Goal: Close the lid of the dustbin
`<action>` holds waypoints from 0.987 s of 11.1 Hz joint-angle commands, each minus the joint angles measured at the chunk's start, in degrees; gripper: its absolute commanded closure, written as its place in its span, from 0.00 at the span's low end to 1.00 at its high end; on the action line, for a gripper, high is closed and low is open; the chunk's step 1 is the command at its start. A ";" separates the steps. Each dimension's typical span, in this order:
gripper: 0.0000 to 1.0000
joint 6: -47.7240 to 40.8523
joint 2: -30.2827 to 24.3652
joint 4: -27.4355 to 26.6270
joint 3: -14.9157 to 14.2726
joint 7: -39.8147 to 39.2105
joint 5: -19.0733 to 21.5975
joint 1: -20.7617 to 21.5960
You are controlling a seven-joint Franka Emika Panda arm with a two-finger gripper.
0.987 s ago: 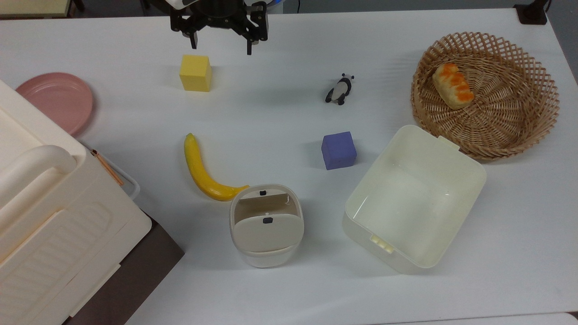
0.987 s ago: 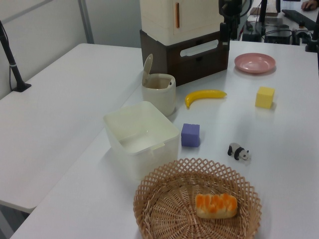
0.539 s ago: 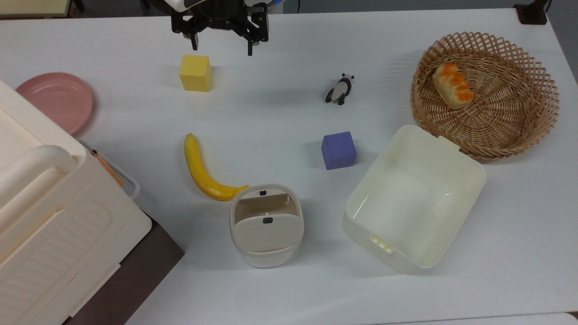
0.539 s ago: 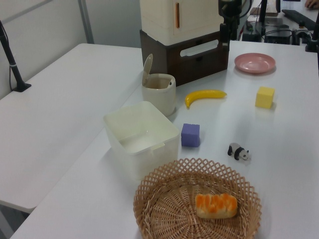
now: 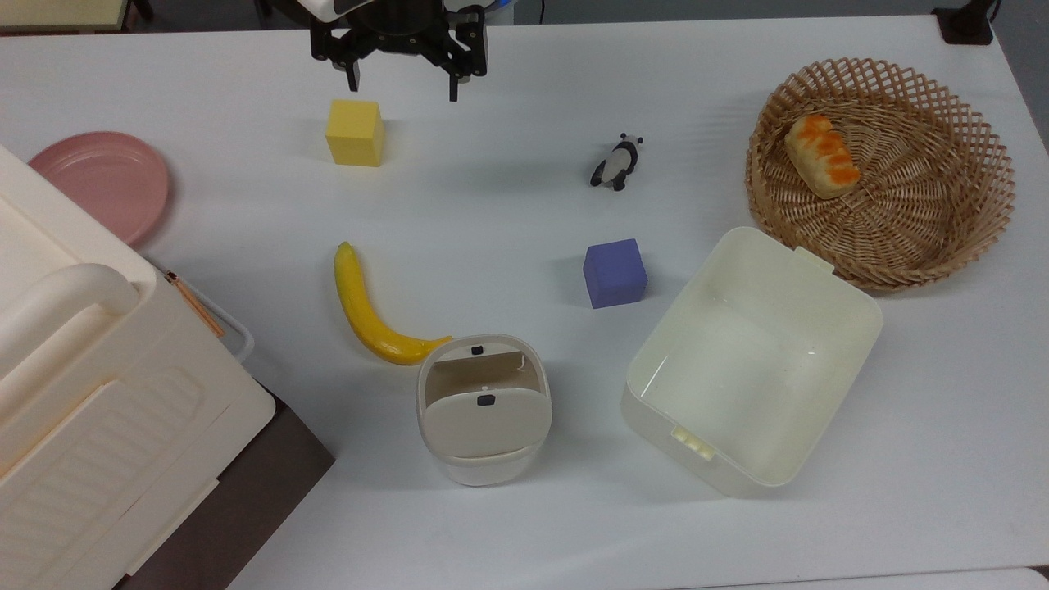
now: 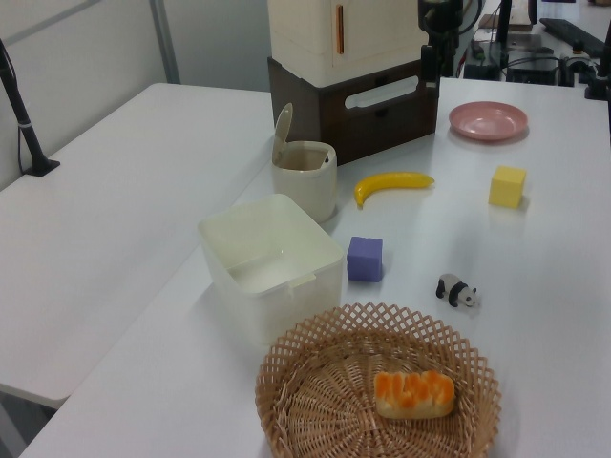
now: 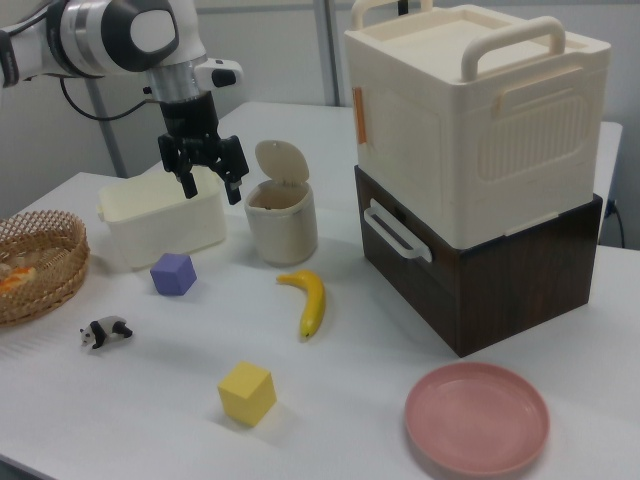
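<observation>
The dustbin (image 5: 483, 463) is a small cream-white bin standing near the table's front edge in the top view, just beside the banana's tip. Its beige lid (image 5: 483, 424) stands hinged up and open, with a black button near its edge. From the side, the lid (image 7: 281, 160) rises upright over the dustbin (image 7: 281, 228). In the left view the dustbin (image 6: 306, 179) has the lid (image 6: 283, 130) up at its left. My gripper (image 5: 402, 88) hangs open and empty at the table's far edge, above the yellow cube. In the right view my gripper (image 7: 211, 190) hovers high, left of the bin.
A banana (image 5: 361, 307), a yellow cube (image 5: 355, 132), a purple cube (image 5: 615, 273) and a toy panda (image 5: 616, 163) lie on the table. A lidless cream tub (image 5: 852, 328) stands right of the bin, a wicker basket (image 5: 975, 139) with bread beyond. A pink plate (image 5: 98, 184) and a big storage box (image 5: 90, 410) are at the top view's left.
My gripper has shifted only very slightly at the table's far edge. The bin, its lid and the other objects have not moved.
</observation>
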 commanded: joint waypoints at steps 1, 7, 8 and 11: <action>0.00 -0.93 -0.25 -0.04 0.05 -0.69 1.25 0.00; 0.00 -0.49 -0.16 -0.04 -0.03 -1.47 1.69 -0.35; 0.00 -0.49 -0.16 -0.04 -0.03 -1.47 1.69 -0.35; 0.00 -0.40 0.54 -0.04 -0.03 -1.38 1.69 -0.17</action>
